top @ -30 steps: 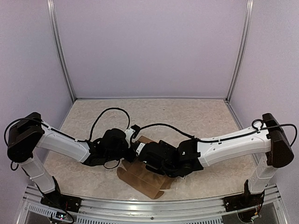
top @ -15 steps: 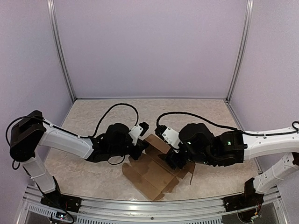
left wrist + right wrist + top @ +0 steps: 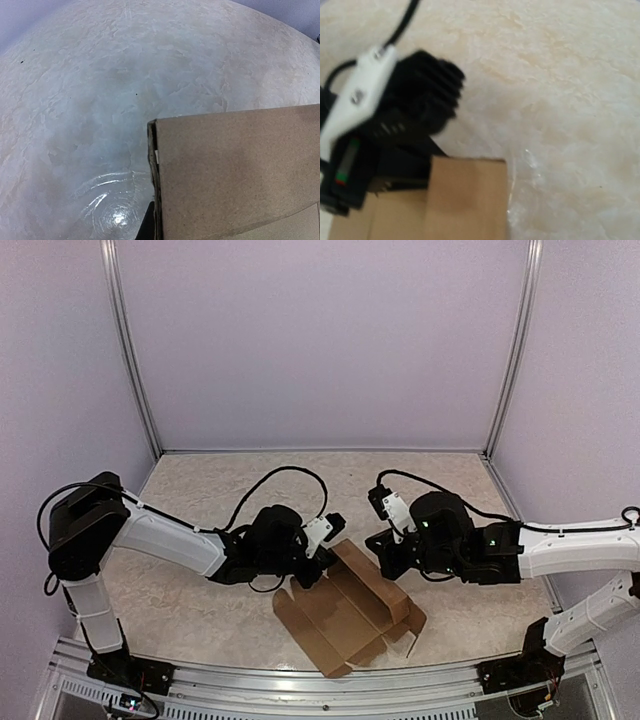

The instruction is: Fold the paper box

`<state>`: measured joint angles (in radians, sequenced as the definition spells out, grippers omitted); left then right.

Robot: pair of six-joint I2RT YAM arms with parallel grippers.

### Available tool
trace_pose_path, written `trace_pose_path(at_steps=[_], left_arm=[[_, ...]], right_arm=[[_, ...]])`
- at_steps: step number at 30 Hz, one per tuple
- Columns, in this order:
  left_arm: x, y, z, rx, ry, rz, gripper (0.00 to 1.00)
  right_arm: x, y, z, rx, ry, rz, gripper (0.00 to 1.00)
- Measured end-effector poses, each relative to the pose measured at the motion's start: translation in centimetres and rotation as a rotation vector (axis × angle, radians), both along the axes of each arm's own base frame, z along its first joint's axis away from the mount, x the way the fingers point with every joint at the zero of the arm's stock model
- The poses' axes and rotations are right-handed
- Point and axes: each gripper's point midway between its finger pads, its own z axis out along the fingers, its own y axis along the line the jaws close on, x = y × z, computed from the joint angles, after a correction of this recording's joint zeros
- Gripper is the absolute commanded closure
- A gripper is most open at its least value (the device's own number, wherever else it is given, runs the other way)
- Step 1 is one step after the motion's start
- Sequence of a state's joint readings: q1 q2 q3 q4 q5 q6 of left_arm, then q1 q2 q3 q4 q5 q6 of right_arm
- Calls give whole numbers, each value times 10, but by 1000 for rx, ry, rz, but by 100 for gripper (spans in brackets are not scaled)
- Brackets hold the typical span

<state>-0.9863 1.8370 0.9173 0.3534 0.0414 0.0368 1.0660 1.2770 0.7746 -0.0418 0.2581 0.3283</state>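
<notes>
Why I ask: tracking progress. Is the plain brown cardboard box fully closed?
No, the plain brown cardboard box lies open, its inside showing and flaps spread.

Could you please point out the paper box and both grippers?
paper box (image 3: 345,625), top external view, inner floor panel
left gripper (image 3: 322,562), top external view, tip at the box's corner
right gripper (image 3: 380,548), top external view, dark tip near the box

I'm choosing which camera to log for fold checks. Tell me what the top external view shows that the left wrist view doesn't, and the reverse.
Only the top external view shows the whole paper box, partly folded with one wall raised, and the left arm and right arm flanking it. Only the left wrist view shows a panel's cut edge up close and a glare spot on the table. Both show brown cardboard on the pale marbled table.
</notes>
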Motion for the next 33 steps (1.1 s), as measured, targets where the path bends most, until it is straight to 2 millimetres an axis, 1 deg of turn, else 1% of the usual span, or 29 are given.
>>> trace_pose_path(at_steps=[5, 10, 14, 20, 23, 33], left_arm=[[3, -6, -5, 13, -7, -8, 100], [5, -12, -10, 23, -10, -7, 100], [3, -15, -15, 30, -7, -11, 100], [4, -17, -15, 19, -7, -6, 100], [4, -18, -15, 13, -5, -3, 100], [6, -21, -17, -2, -3, 7, 100]], right_arm=[[10, 3, 3, 105, 27, -12, 100], [20, 11, -3, 165, 60, -7, 100], [24, 19, -9, 195, 77, 9, 100], [34, 27, -30, 202, 106, 10, 100], [35, 31, -39, 202, 117, 16, 100], [38, 40, -56, 204, 127, 31, 100]])
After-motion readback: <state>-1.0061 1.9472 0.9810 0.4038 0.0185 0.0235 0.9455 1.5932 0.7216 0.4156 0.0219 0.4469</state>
